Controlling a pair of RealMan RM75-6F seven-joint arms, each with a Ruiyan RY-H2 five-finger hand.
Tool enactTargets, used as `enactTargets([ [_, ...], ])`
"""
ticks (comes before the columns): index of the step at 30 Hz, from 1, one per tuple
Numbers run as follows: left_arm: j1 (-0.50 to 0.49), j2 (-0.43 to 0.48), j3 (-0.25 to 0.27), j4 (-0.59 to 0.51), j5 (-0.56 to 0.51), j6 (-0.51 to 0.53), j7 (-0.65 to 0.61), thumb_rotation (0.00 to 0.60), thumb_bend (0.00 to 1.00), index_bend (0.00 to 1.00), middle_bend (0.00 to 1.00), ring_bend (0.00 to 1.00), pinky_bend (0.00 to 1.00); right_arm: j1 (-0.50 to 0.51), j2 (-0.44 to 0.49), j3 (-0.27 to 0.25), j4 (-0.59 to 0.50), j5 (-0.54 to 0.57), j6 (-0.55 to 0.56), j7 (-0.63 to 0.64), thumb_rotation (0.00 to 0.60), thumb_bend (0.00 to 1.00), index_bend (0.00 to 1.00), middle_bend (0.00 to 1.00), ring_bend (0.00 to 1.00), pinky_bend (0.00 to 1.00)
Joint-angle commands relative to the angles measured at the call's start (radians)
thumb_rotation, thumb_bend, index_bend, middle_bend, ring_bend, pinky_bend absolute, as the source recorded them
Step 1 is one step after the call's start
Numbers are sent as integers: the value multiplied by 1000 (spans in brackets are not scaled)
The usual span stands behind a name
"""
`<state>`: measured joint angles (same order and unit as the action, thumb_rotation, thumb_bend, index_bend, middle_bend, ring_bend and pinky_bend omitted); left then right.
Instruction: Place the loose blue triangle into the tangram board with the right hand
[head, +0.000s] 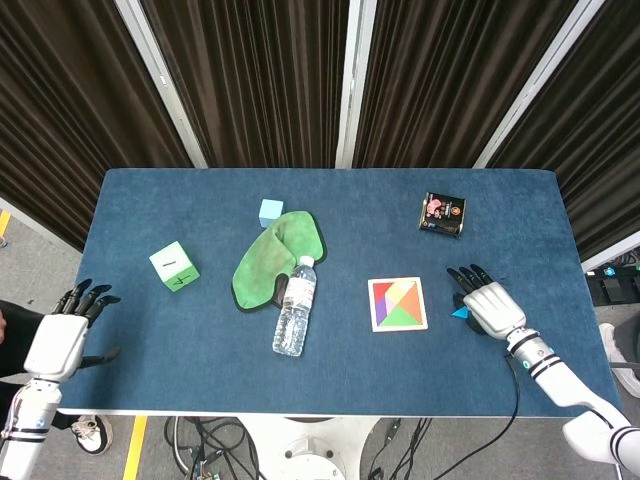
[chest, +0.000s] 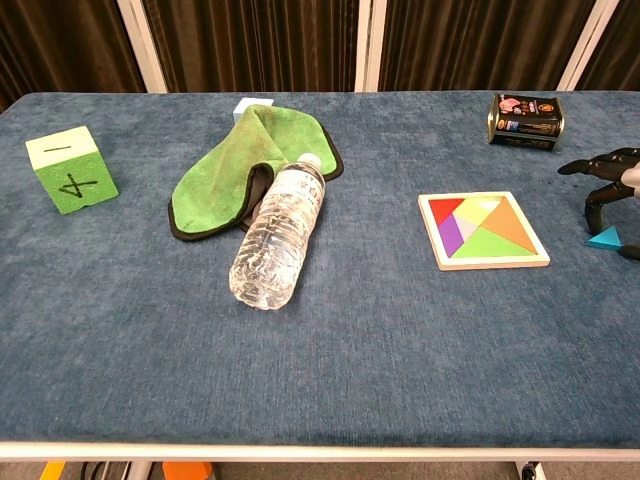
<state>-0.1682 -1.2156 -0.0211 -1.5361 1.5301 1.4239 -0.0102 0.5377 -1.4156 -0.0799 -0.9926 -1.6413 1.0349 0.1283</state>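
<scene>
The tangram board (head: 397, 303) (chest: 483, 229) lies flat on the blue table, filled with coloured pieces except for one gap. To its right lies the loose blue triangle (head: 459, 312) (chest: 604, 238), flat on the cloth. My right hand (head: 487, 301) (chest: 606, 178) hovers over the triangle with its fingers spread, holding nothing; whether a fingertip touches the piece is not clear. The hand covers part of the triangle in the head view. My left hand (head: 62, 332) hangs open off the table's left edge, far from the board.
A clear water bottle (head: 294, 307) (chest: 279, 237) lies on its side beside a green cloth (head: 274, 260) (chest: 244, 165). A green cube (head: 174, 267) (chest: 68, 170), a small light-blue block (head: 270, 212) and a dark tin (head: 443, 214) (chest: 524, 120) stand further off.
</scene>
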Motion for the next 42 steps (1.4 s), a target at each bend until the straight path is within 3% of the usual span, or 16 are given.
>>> enactTargets([
  [1,0,0,0,0,0,0,-1,600,74,264,155,38,150,-1,1,2,0,1,7,2,600,260,520,0,0,0],
  [12,2,3,-1,5,5,8,-20,600,73,264,155,38,149,31,77,53,-118,47,-11,-4,600,242,553,0,0,0],
  [19,3,-4,-2,28,6,11,-49,600,74,264,155,38,150,77,121,145,-272,197,-116,-108,600,224,577,0,0,0],
  [24,4,-5,-2,48,7,13,-80,600,74,264,155,38,150,116,128,209,-385,404,-230,-249,600,224,592,0,0,0],
  [29,4,-11,5,75,15,10,-110,600,74,264,155,38,149,168,122,233,-454,626,-302,-395,600,224,594,0,0,0],
  [36,4,-24,6,113,15,10,-154,600,74,264,155,38,150,253,86,223,-536,956,-254,-603,600,224,592,0,0,0],
  [42,6,-31,7,142,13,8,-188,600,73,264,155,38,150,303,44,210,-589,1102,-158,-707,600,224,591,0,0,0],
])
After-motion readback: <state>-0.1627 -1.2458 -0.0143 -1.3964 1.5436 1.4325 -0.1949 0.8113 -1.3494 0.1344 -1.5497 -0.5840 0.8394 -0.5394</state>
